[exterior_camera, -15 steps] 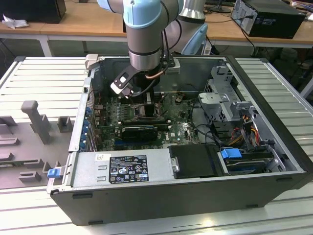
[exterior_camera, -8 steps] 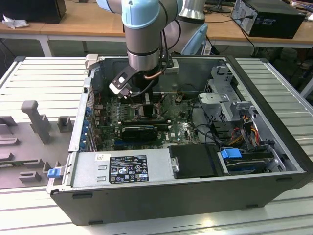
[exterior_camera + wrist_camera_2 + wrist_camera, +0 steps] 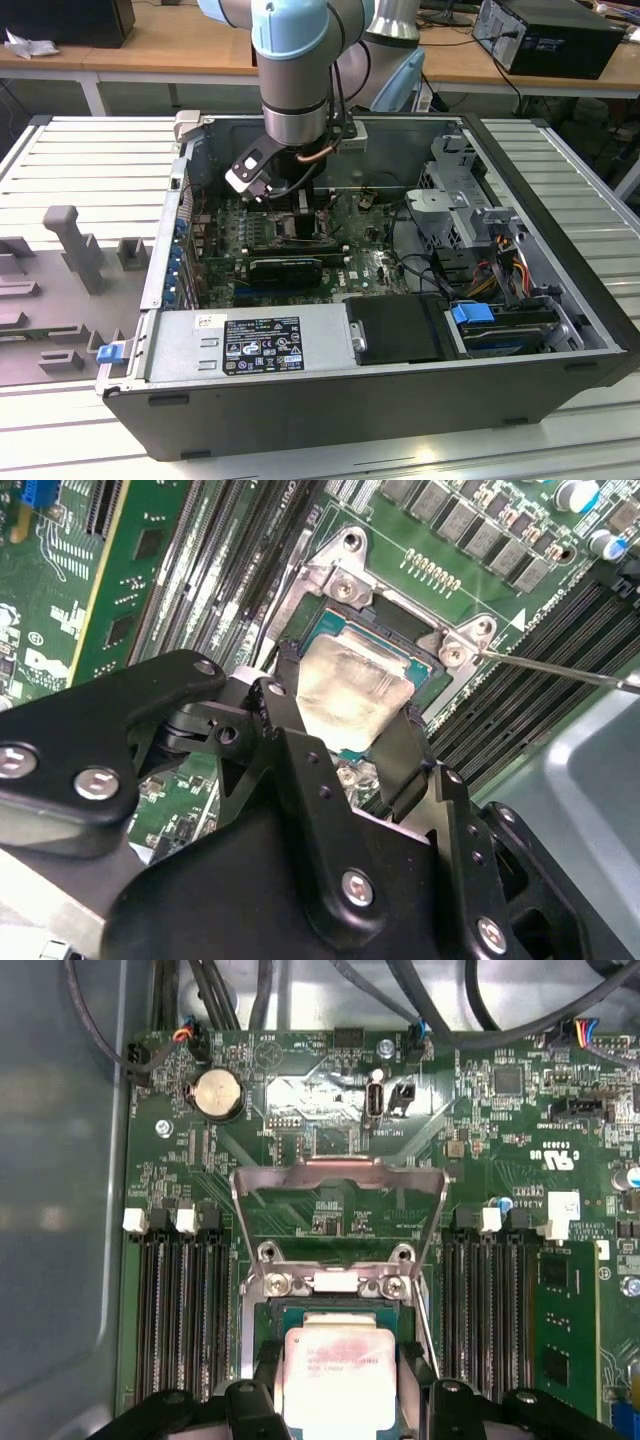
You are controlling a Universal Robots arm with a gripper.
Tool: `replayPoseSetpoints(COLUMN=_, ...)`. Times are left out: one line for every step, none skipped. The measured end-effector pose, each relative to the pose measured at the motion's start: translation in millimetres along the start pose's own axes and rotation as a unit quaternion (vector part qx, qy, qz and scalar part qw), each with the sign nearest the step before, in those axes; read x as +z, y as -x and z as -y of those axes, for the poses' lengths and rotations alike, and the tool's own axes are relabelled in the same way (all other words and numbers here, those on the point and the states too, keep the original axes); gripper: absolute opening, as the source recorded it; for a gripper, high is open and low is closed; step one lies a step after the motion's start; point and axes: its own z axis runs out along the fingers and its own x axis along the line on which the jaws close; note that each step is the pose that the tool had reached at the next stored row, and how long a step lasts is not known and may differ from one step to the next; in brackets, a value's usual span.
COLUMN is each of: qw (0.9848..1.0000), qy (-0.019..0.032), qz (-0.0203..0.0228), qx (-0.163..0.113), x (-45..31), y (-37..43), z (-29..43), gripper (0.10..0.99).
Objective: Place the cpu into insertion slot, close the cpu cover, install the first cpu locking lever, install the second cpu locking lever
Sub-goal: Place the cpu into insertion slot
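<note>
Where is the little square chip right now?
In both wrist views the cpu is gripped by the gripper at the insertion slot, beside the open cpu cover.

Table (image 3: 90, 150) is built from ribbed grey metal slats, evenly lit. A grey moulded fixture tray (image 3: 40, 300) with an upright block (image 3: 70, 245) is laid on it at the exterior view's left. Behind it, wooden desks (image 3: 190, 45) on white legs (image 3: 92, 95) are lined up. A black box (image 3: 70, 20) and crumpled white paper (image 3: 25, 45) are seen at the left end, a black desktop unit (image 3: 550, 38) at the right.
</note>
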Motion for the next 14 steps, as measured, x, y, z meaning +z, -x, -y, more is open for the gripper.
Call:
replayPoseSetpoints(qw=1.0, qy=0.0, qz=-0.0001, qx=0.0, x=0.0, y=0.0, z=0.2, gripper=0.537)
replayPoseSetpoints(qw=1.0, qy=0.0, qz=0.0, qx=0.0, x=0.4, y=0.0, z=0.2, gripper=0.537)
replayPoseSetpoints(qw=1.0, qy=-0.0001, qz=0.0001, qx=0.0, x=0.9, y=0.0, z=0.3, gripper=0.537)
replayPoseSetpoints(qw=1.0, qy=-0.0001, qz=0.0001, qx=0.0, x=1.1, y=0.0, z=0.3, gripper=0.537)
replayPoseSetpoints(qw=1.0, qy=-0.0001, qz=0.0001, qx=0.0, x=1.2, y=0.0, z=0.4, gripper=0.537)
replayPoseSetpoints(qw=1.0, qy=0.0, qz=-0.0002, qx=0.0, x=1.4, y=-0.1, z=0.4, gripper=0.537)
replayPoseSetpoints(qw=1.0, qy=0.0, qz=-0.0001, qx=0.0, x=1.5, y=-0.1, z=0.4, gripper=0.537)
replayPoseSetpoints(qw=1.0, qy=0.0, qz=-0.0002, qx=0.0, x=1.6, y=-0.1, z=0.4, gripper=0.537)
replayPoseSetpoints(qw=1.0, qy=0.0003, qz=-0.0006, qx=0.0, x=2.0, y=-0.2, z=0.3, gripper=0.537)
replayPoseSetpoints(qw=1.0, qy=0.0003, qz=-0.0005, qx=0.0, x=2.0, y=-0.2, z=0.2, gripper=0.553)
replayPoseSetpoints(qw=1.0, qy=0.0001, qz=-0.0002, qx=0.0, x=1.7, y=-0.2, z=0.2, gripper=0.616)
replayPoseSetpoints(qw=1.0, qy=0.0, qz=-0.0001, qx=0.0, x=1.6, y=-0.3, z=0.2, gripper=0.616)
replayPoseSetpoints(qw=1.0, qy=0.0, qz=-0.0002, qx=0.0, x=1.7, y=-0.7, z=0.1, gripper=0.616)
replayPoseSetpoints(qw=1.0, qy=0.0, qz=0.0, qx=0.0, x=1.0, y=-0.7, z=0.1, gripper=0.616)
